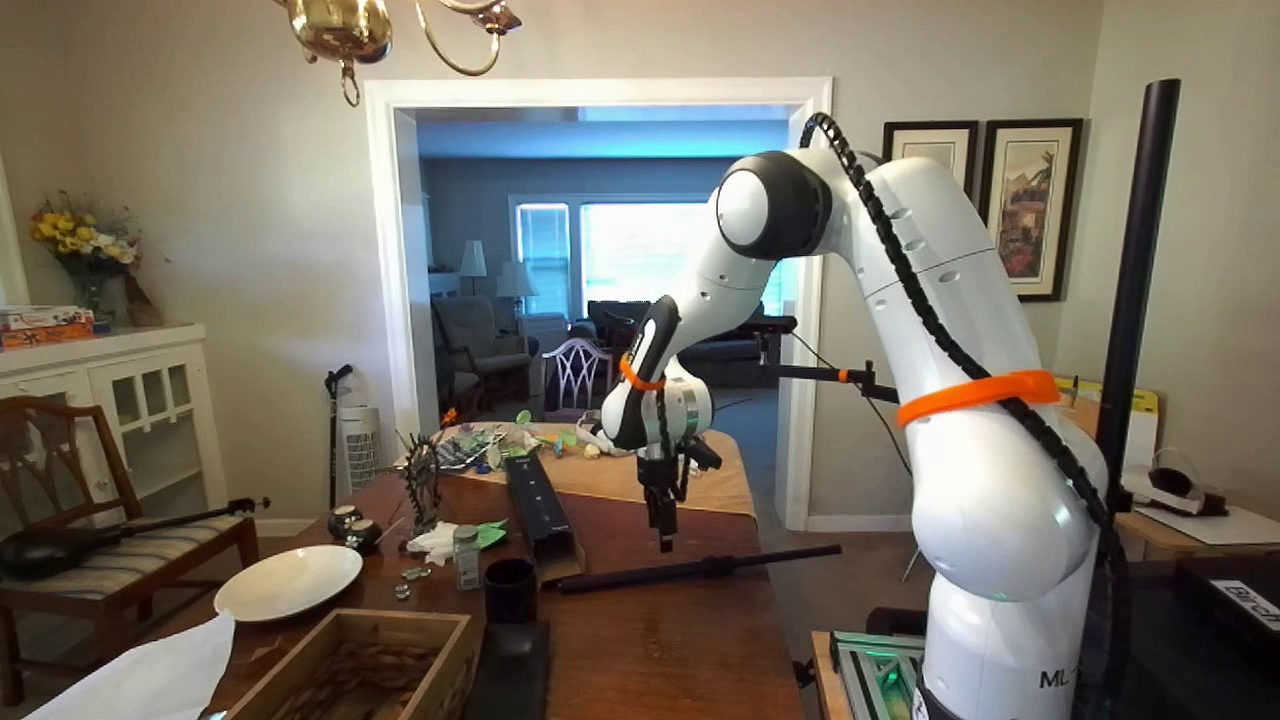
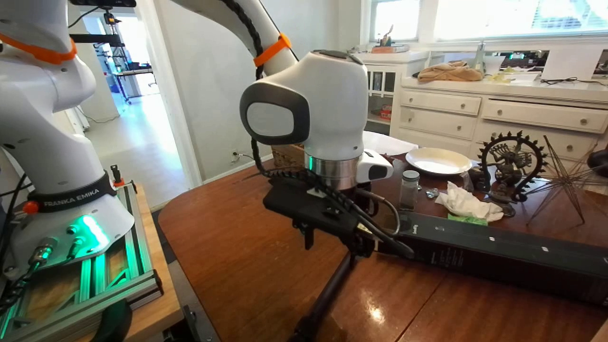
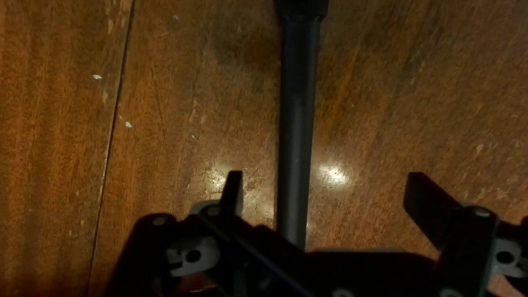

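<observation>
Hanging wide apart, the empty fingers [image 3: 429,208] hover above a black pole [image 3: 296,138].

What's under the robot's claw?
A black pole, with the wooden table beneath it. In the wrist view, the claw is open and the pole shows between its fingers. Its dark body covers whatever's behind it there, so that can't be seen.

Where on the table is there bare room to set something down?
Bare patches: between the black pole and the rounded edge of the table, and between the pole and the long black box. Crowded: the box's other side, with glass jar, crumpled tissue, statue, plate.
</observation>
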Controlling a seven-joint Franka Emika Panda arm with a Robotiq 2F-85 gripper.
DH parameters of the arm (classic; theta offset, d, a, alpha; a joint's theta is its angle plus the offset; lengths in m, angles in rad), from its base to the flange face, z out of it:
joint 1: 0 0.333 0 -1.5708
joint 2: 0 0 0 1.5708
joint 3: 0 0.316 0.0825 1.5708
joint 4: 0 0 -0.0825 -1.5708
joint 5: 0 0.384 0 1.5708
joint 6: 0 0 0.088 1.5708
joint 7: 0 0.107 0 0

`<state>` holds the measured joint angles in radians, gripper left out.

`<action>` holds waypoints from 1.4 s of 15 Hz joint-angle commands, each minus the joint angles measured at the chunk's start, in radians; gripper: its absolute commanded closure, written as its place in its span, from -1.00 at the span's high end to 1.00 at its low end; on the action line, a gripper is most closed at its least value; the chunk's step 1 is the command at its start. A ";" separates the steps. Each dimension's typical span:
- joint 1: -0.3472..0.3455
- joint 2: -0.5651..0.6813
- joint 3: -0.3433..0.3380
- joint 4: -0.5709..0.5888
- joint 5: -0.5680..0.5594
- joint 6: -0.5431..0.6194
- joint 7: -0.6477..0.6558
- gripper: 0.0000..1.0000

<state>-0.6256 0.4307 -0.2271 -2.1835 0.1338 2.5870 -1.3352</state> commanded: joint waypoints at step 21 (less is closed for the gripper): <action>-0.006 0.102 0.012 -0.036 -0.151 0.247 0.169 1.00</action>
<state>-0.6050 0.5334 -0.2450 -2.2100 -0.0041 2.8120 -1.1875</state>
